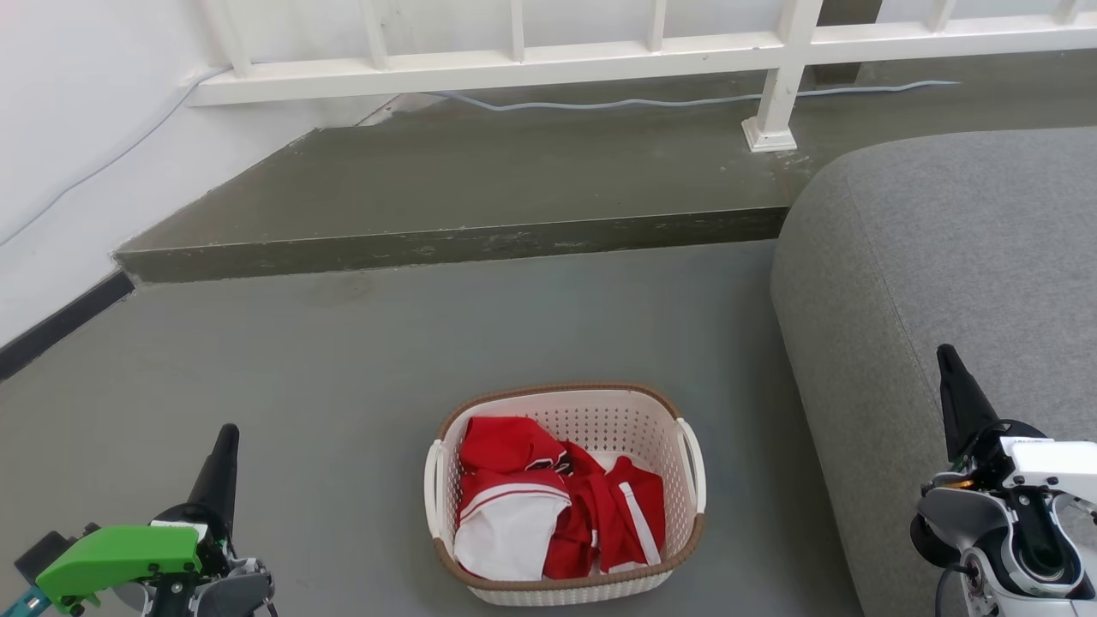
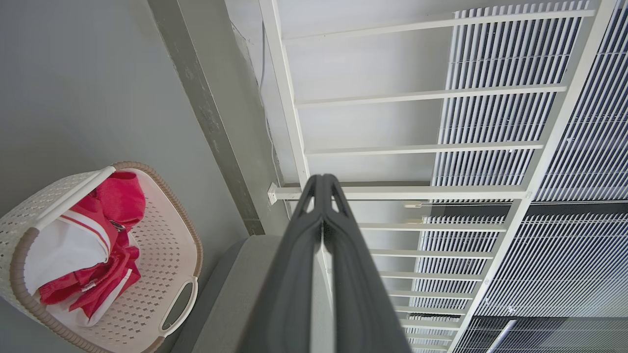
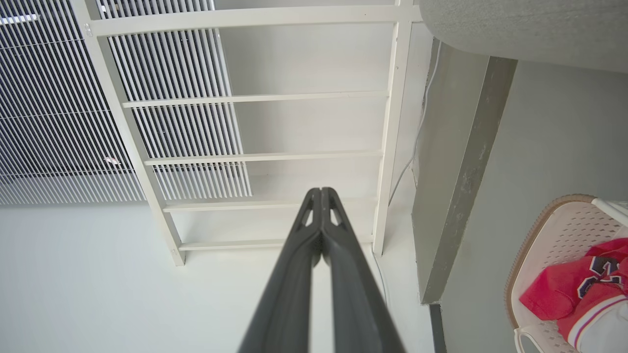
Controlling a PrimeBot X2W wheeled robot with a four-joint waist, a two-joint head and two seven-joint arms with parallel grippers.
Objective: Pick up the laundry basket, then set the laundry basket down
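The grey floor is the biggest thing before me, and the laundry basket stands on it, upright, low in the middle of my head view. To the basket's right is a grey upholstered sofa, its rounded end near the basket with a strip of bare floor between them. Beyond the basket, well apart from it, a raised concrete step runs across the floor. A white railing stands on that step, farther still from the basket, and a thin pale cable lies along the step under its lower rail.

The basket itself is cream with perforated walls and a brown woven-look rim. It has a white handle on its left side and another on its right side. Red clothes with white trim lie crumpled inside it, below the rim, with a white part toward the basket's near left corner.

My left gripper is out to the basket's left, well apart from it, fingers pointing away from me. In my left wrist view the two dark fingers are pressed together at the tips with nothing between them. My right gripper is to the basket's right, in front of the sofa and clear of the basket. Its fingers are likewise closed tip to tip on nothing.
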